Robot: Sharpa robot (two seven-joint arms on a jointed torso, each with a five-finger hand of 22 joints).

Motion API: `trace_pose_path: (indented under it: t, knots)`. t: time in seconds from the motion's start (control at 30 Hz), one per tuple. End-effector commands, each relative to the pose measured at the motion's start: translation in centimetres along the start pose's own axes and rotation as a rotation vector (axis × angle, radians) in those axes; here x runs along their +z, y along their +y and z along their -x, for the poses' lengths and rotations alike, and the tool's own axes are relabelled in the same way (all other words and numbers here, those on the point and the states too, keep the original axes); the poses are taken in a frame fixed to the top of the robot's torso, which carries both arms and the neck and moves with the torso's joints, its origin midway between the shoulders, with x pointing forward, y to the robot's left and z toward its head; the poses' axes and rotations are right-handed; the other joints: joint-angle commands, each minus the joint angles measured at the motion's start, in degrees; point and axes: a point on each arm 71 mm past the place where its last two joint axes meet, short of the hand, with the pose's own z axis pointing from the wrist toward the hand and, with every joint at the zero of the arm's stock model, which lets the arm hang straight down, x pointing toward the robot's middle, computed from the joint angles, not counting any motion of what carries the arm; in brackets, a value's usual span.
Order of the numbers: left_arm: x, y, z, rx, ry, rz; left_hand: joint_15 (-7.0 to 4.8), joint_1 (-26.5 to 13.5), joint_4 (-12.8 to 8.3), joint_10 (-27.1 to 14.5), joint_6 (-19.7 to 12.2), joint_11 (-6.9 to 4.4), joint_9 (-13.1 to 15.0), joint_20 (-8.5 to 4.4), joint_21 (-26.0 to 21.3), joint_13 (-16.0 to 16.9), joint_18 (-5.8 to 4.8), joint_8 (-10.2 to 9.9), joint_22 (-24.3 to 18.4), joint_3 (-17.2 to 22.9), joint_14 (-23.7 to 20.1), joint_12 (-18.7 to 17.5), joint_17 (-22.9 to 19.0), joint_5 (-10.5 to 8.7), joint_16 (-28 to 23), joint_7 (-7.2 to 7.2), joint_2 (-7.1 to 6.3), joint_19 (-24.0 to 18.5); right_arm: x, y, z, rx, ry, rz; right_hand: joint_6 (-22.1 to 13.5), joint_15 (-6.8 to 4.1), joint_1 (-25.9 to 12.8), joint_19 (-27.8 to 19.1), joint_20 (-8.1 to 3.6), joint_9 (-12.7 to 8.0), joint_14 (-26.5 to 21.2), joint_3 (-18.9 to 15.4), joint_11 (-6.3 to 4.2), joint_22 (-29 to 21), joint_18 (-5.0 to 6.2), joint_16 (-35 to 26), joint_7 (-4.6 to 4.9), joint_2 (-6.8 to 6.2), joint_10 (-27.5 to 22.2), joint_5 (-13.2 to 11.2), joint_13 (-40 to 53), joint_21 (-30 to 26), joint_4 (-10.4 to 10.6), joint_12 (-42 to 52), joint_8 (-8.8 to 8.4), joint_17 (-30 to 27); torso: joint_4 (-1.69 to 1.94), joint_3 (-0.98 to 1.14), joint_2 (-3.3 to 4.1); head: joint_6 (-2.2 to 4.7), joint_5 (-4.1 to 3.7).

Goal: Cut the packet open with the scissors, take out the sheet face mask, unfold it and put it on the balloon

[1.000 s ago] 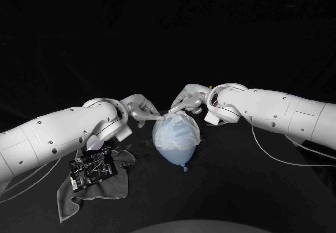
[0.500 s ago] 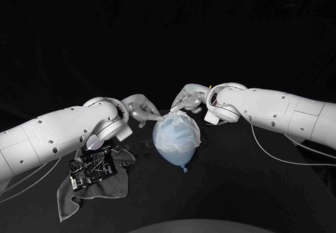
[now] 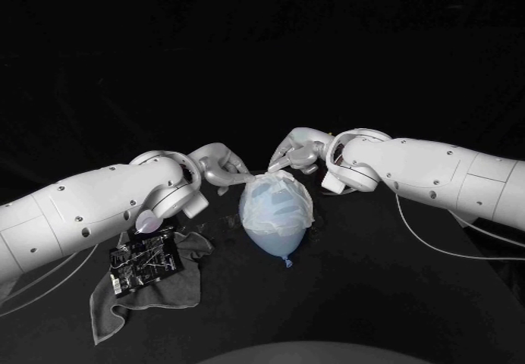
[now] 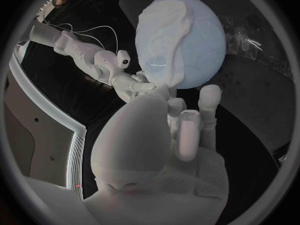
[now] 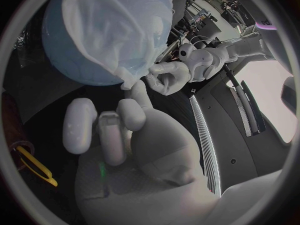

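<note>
Right, I see the balloon lying mid-way across the table, knot toward the near edge, with the sheet face mask draped over its far half. My right hand pinches the mask's gathered far edge. My left hand sits curled just beside it at that edge; I cannot tell whether it grips. The packet lies on a grey cloth toward the near-left corner.

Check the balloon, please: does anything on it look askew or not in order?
Yes. The sheet face mask lies wrinkled over the far part of the balloon and bunches into a point at its far end, beside the right hand. The knot end is bare.
</note>
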Motion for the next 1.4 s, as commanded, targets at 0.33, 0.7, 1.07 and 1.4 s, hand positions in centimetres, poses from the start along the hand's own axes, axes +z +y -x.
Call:
trace_pose_path:
  t: [0.33,0.7,1.07,1.4]
  knots:
    - [-0.5,0.3,0.8,-0.088,-0.041,-0.021,-0.37,-11.1,-9.8,4.1,-1.2,-2.51,7.9,0.05,1.0,6.8,0.30,3.3,0.3,19.6,2.4,3.7,4.5,0.29,0.2,-0.26,-5.79,-0.6,-0.4,-0.2,1.1,0.026,-0.118,0.022,-5.6,0.38,-6.1,-0.9,0.73,-1.3,7.2,-3.4,0.53,-0.1,0.48,0.2,3.15,-1.10,7.9,0.3,31.9,-1.2,2.5,24.7,-3.46,15.0,0.00,-0.01,-0.01,0.10,-0.23]
    - [-0.6,0.7,0.8,-0.098,-0.018,0.008,-0.40,-13.3,-11.7,4.2,-1.3,-2.62,8.7,0.03,1.0,6.8,0.32,3.6,0.1,21.5,2.5,3.7,4.5,0.37,0.1,-0.23,-5.94,-0.7,-0.2,-0.5,0.8,0.036,-0.062,-0.014,-11.4,2.66,-10.8,-2.6,3.15,-2.7,7.2,-8.0,2.98,-1.8,1.10,0.2,5.74,-3.53,7.9,0.2,31.9,-3.5,5.5,24.7,-7.40,15.0,0.03,-0.01,0.00,0.37,-0.28]
    - [-0.5,1.0,1.1,-0.105,-0.042,0.028,-0.39,-13.7,-11.9,4.0,-1.4,-2.60,8.8,0.03,1.1,6.6,0.32,3.7,0.2,21.8,2.4,3.6,4.3,0.36,0.1,-0.23,-5.85,-0.7,-0.1,-0.8,0.1,0.019,0.039,-0.065,-10.3,2.76,-12.0,-2.3,3.53,-2.5,7.2,-8.0,2.96,-1.3,1.09,0.2,5.63,-4.48,7.9,0.2,31.9,-3.2,6.8,24.7,-7.02,15.0,0.03,0.01,0.00,0.55,-0.33]
    - [-0.6,1.3,1.2,-0.085,-0.037,0.052,-0.40,-14.1,-12.7,4.3,-1.4,-2.61,9.1,0.01,1.1,6.9,0.36,3.8,0.0,22.5,2.5,3.8,4.6,0.41,0.1,-0.27,-5.92,-0.8,0.0,-0.9,0.0,-0.002,0.050,-0.083,-6.7,1.80,-9.5,-1.2,2.85,-1.8,7.2,-7.3,1.82,-0.1,0.84,0.2,4.28,-2.33,7.9,0.3,31.9,-2.0,6.7,24.7,-5.29,15.0,0.01,0.01,0.03,0.41,-0.35]
